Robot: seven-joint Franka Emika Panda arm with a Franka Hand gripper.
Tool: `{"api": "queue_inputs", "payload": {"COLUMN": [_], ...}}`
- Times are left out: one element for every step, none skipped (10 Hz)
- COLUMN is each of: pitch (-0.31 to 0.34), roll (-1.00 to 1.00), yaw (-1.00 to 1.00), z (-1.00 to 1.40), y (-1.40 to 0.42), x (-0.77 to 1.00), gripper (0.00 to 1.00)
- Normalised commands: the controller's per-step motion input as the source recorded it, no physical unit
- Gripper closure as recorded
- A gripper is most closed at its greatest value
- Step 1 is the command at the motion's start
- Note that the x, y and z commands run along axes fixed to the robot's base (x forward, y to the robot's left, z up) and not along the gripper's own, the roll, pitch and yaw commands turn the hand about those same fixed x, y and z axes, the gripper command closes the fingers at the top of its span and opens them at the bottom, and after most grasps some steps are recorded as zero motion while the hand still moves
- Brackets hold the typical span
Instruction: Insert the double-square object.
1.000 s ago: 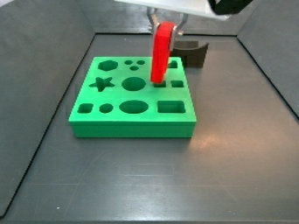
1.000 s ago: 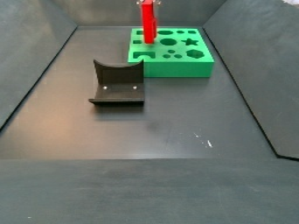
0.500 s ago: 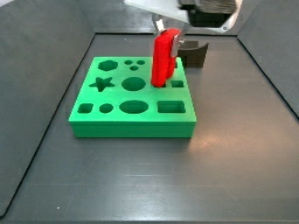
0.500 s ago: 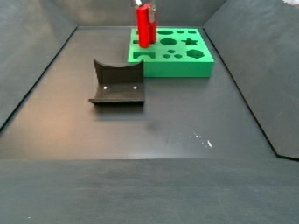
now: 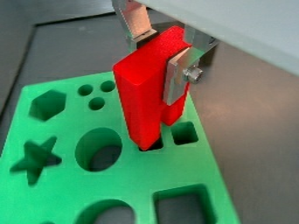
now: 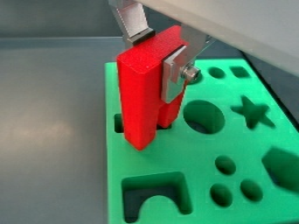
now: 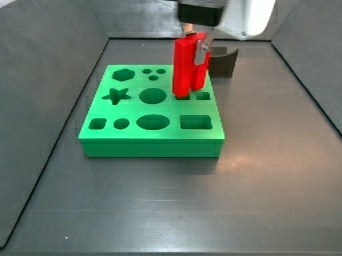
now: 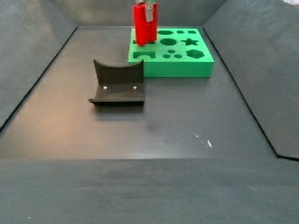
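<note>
The double-square object (image 5: 140,96) is a bright red peg that stands nearly upright, its lower end above the green block (image 7: 147,140) near the far right corner. It shows in both wrist views (image 6: 140,101) and both side views (image 8: 143,24). My gripper (image 5: 158,66) comes down from above and is shut on the peg's upper part, with one silver finger (image 5: 177,77) flat on its side and the other behind it. In a side view the gripper (image 7: 198,45) is over the block's back row.
The green block (image 8: 176,68) has star, round, hexagon and square holes across its top (image 6: 187,144). The dark fixture (image 8: 117,83) stands on the grey floor apart from the block, and in a side view (image 7: 225,60) it shows behind the block. Dark walls ring the floor.
The peg was nearly upright a second ago too and has since turned about its upright axis. The gripper has shifted with it.
</note>
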Motion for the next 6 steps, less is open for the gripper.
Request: {"api": "queue_inputs", "payload": {"pitch": [-0.01, 0.0, 0.0, 0.0, 0.0, 0.0], "roll": [-0.06, -0.04, -0.01, -0.01, -0.03, -0.1], "yaw": [-1.0, -1.0, -1.0, -1.0, -1.0, -0.86], "z": [-0.11, -0.13, -0.18, -0.18, -0.14, -0.08], "y": [-0.01, 0.0, 0.0, 0.0, 0.0, -0.11], "x": [0.0, 0.0, 0.0, 0.0, 0.0, 0.17], "gripper": [1.0, 1.0, 1.0, 1.0, 1.0, 1.0]}}
